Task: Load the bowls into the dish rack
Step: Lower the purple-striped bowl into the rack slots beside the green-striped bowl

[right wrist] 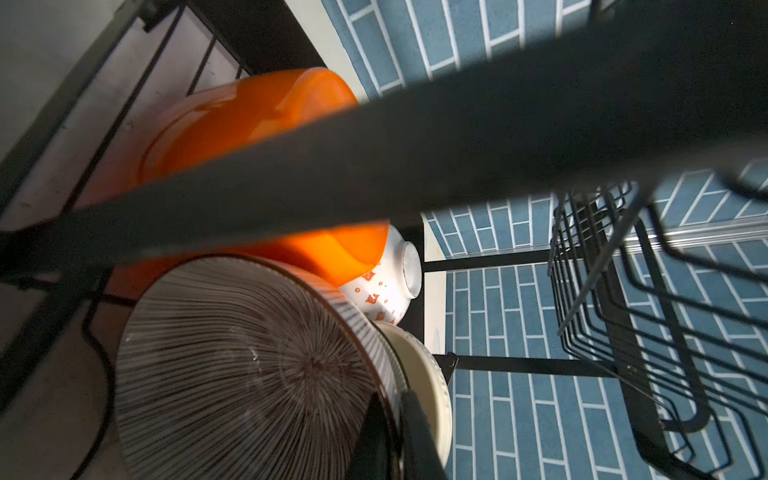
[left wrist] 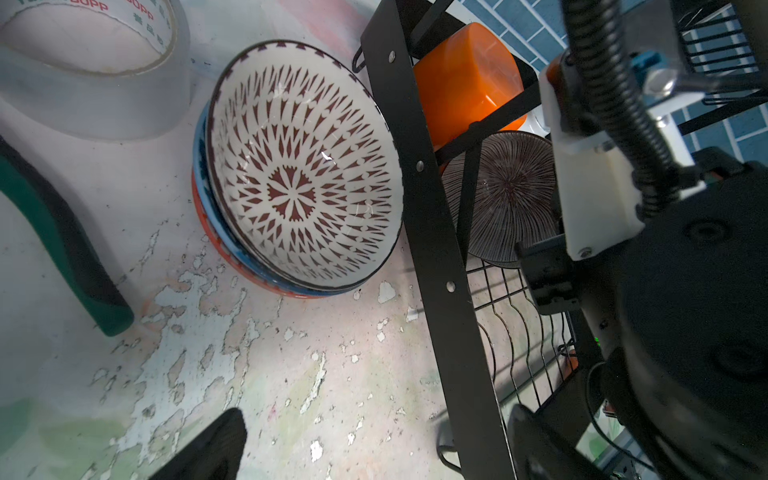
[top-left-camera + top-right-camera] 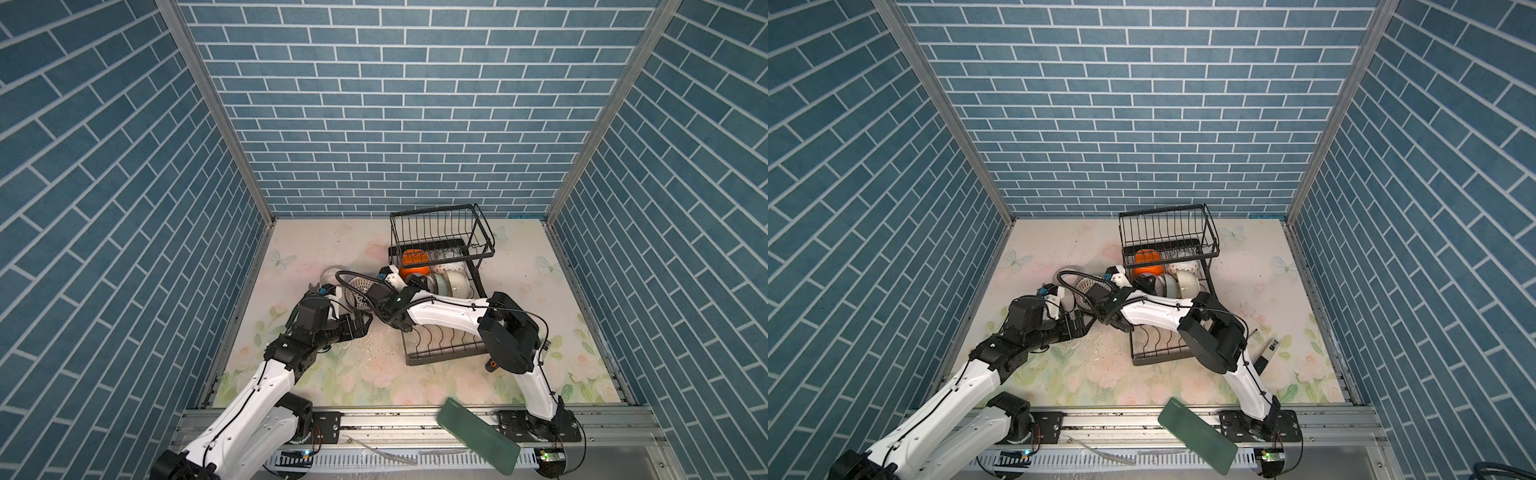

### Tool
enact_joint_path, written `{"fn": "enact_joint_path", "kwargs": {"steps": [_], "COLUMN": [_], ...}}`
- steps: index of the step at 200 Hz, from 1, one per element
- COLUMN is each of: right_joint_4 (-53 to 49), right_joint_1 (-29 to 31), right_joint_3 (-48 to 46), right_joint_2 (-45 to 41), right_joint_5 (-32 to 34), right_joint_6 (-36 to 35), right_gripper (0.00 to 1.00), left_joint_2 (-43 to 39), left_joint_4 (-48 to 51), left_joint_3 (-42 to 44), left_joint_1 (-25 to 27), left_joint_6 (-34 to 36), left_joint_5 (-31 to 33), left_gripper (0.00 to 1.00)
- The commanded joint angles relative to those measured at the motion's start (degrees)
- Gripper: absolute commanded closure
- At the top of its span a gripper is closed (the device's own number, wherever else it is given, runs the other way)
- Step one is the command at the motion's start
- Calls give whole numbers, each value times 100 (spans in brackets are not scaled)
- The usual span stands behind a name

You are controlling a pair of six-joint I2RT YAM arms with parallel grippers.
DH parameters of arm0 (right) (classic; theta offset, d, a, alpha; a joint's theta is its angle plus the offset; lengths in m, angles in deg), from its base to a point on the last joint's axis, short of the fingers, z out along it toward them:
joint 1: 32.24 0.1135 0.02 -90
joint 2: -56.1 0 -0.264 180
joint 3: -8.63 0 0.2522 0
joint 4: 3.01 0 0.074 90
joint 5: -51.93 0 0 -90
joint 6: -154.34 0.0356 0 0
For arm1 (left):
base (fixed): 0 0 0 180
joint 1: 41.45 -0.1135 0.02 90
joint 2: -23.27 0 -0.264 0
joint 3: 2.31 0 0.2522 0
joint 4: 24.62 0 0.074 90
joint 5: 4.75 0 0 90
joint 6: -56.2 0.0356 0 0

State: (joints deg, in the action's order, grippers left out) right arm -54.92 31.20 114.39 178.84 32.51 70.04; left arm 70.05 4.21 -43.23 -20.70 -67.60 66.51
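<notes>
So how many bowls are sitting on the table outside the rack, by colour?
white bowl with dark red pattern: 1
blue bowl: 1
orange-red bowl: 1
Total: 3 in view, stacked beside the dish rack.

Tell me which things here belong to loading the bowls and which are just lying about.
Job: dish rack, orange bowl, striped bowl, orange-marked white bowl, cream bowl, patterned bowl stack.
Lying about: tape roll, dark green slab.
</notes>
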Motion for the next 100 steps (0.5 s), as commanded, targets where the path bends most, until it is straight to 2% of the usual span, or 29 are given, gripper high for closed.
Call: {"fn": "enact_joint_path", "kwargs": {"steps": [1, 100], "right_joint_4": [-409, -1436], "right_joint_1": [92, 211], "right_joint_3": [147, 801], "right_joint_2": [467, 761], "right_joint_5": [-397, -750], "right_joint_6": [-34, 811], "right_gripper": [100, 100], "left_joint_2": [-114, -161], "left_joint_4": [-75, -17], "left_joint_3": [77, 114], "left_joint_1": [-36, -58], "left_joint_6": [10, 26], "left_joint_5": [-20, 1], "left_gripper": [0, 0]}}
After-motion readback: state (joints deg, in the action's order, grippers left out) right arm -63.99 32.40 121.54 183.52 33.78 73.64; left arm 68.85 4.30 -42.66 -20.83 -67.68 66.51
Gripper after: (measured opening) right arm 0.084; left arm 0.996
